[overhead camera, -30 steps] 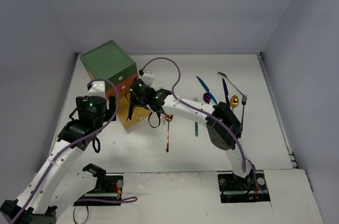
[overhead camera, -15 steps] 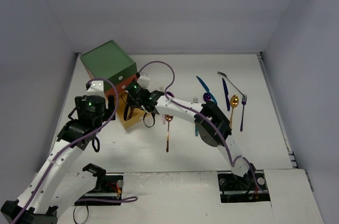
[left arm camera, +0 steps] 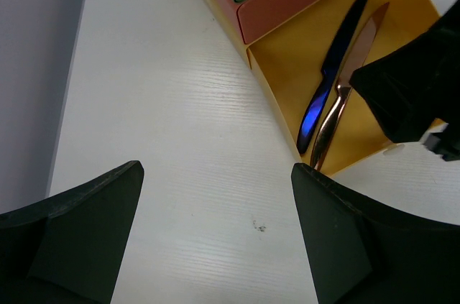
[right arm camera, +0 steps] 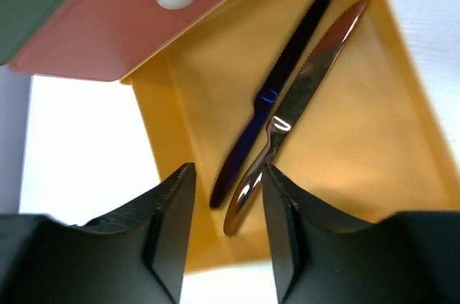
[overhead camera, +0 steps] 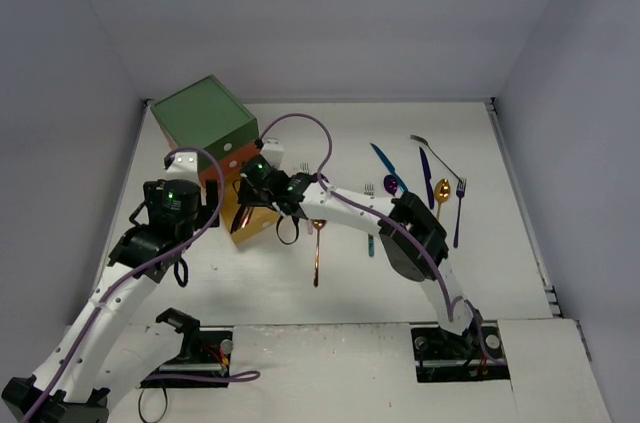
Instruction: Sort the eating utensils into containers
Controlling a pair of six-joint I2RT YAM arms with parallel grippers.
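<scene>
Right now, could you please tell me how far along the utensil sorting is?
Done: a dark blue knife and a copper knife lie in the open yellow drawer. In hand: nothing; the right hand hangs open over them, the left hand open beside. Left: the copper spoon, gold spoon, purple fork and several more on the table.
</scene>
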